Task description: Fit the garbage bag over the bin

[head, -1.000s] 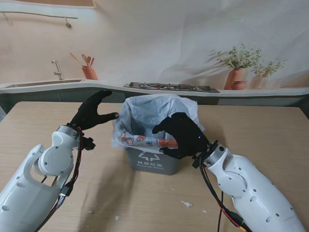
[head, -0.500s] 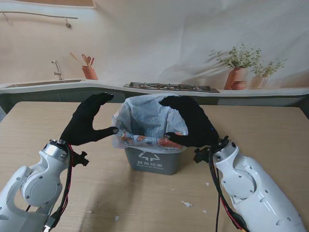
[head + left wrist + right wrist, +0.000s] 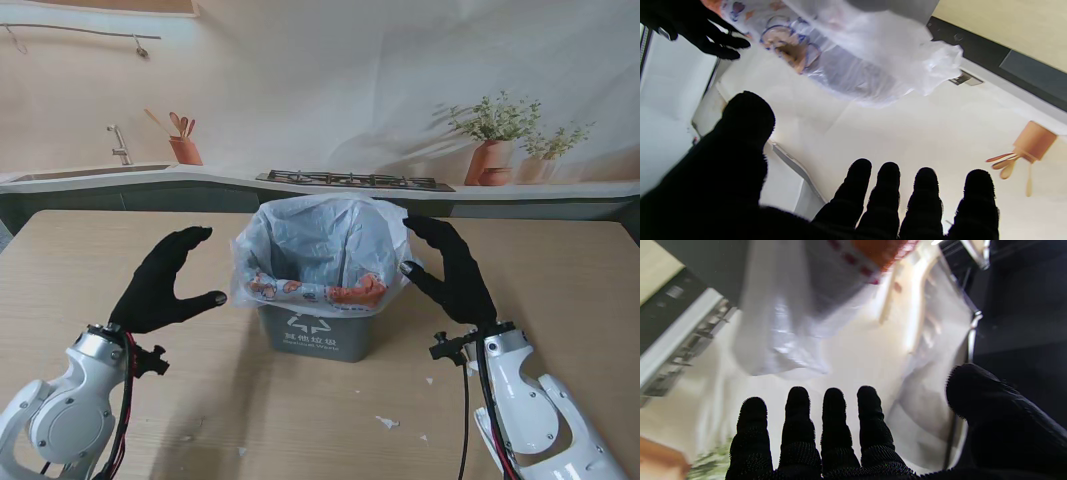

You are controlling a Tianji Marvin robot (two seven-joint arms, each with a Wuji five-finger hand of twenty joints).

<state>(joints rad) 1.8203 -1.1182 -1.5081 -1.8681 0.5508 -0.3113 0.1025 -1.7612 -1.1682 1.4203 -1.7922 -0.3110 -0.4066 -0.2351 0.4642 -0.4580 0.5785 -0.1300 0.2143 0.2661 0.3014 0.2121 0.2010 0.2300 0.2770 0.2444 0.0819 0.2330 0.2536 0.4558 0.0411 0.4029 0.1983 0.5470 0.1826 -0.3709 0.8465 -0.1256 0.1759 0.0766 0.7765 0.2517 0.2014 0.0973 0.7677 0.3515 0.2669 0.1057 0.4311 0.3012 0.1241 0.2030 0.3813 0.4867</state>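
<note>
Garbage bag [image 3: 318, 245] sits draped over the grey bin [image 3: 315, 333], between our two hands, its printed hem folded down over the rim nearest to us. Our left hand [image 3: 163, 283] hangs just to the left of it, fingers spread and thumb pointing toward the bag, holding nothing. Our right hand [image 3: 452, 270] is equally empty and splayed, its thumb near the bag's right edge but apart from it.

We judge the fit loose: the plastic billows high at the far rim and flares out at the sides, seen as a slack fold in both wrist views. If we reach in again, our fingertips could snag that slack and drag the hem off the rim. Pushing sideways on the light bin could also slide or tip it on the table [image 3: 560, 300].
</note>
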